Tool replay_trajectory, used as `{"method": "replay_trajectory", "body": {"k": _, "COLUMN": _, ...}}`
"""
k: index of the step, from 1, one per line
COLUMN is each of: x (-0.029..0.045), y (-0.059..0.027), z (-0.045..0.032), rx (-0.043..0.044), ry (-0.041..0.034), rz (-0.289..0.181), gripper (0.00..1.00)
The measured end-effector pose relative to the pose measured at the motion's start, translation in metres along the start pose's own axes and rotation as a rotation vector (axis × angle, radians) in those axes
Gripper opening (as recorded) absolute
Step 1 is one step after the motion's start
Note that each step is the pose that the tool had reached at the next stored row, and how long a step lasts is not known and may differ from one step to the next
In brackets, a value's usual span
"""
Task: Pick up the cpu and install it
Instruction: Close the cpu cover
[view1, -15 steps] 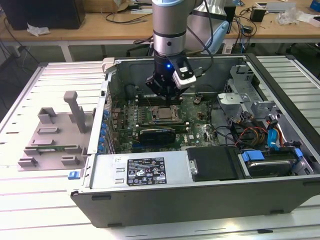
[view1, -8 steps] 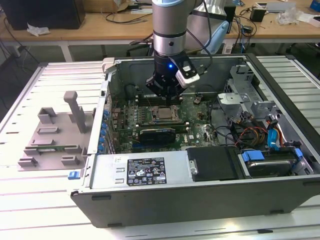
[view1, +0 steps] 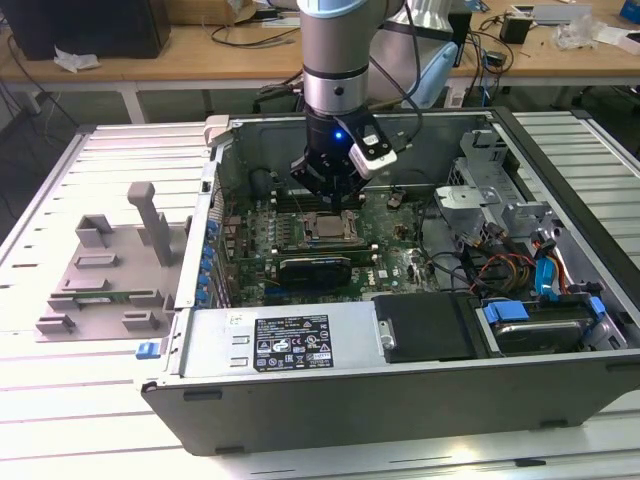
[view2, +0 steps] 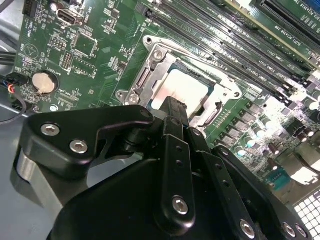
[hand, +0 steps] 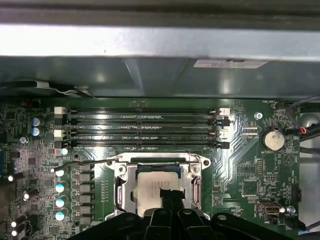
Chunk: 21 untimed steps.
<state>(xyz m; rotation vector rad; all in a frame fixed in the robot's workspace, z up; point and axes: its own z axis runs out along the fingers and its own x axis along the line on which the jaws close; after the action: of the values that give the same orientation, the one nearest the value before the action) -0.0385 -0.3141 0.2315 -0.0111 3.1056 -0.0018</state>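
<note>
While the cpu (hand: 150, 186) lies in the socket (hand: 125, 172), gripper (hand: 170, 194) tip right over it; gripper shut, holding nothing.

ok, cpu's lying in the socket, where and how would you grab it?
Likely straight down from above, pinching two opposite edges of the cpu. It lies flat and low in the socket, whose metal frame rings it closely, and the memory slots stand right beside it, so a sideways approach looks blocked.

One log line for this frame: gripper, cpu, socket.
gripper: low over socket | cpu: lying flat inside socket | gripper-cpu contact: cannot tell
</note>
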Motion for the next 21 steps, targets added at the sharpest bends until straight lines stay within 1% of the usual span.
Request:
{"method": "replay_trajectory", "body": {"k": 5, "x": 0.0027, "y": -0.0027, "z": 0.0045, "rx": 0.0002, "ry": -0.0036, "rz": -0.005, "gripper": 0.11}}
{"method": "replay_trajectory", "body": {"k": 7, "x": 0.0050, "y": -0.0035, "z": 0.0063, "rx": -0.0002, "ry": -0.0058, "rz": -0.009, "gripper": 0.11}}
{"method": "replay_trajectory", "body": {"k": 12, "x": 0.0146, "y": -0.0052, "z": 0.0083, "rx": -0.0003, "ry": -0.0099, "rz": -0.014, "gripper": 0.11}}
{"method": "replay_trajectory", "body": {"k": 14, "x": 0.0188, "y": -0.0056, "z": 0.0107, "rx": -0.0003, "ry": -0.0122, "rz": -0.016, "gripper": 0.11}}
{"method": "replay_trajectory", "body": {"k": 16, "x": 0.0213, "y": -0.0056, "z": 0.0131, "rx": -0.0003, "ry": -0.0125, "rz": -0.017, "gripper": 0.11}}
{"method": "replay_trajectory", "body": {"k": 17, "x": 0.0245, "y": -0.0055, "z": 0.0151, "rx": -0.0004, "ry": -0.0124, "rz": -0.018, "gripper": 0.11}}
{"method": "replay_trajectory", "body": {"k": 21, "x": 0.0300, "y": -0.0055, "z": 0.0182, "rx": -0.0003, "ry": -0.0123, "rz": -0.018, "gripper": 0.11}}
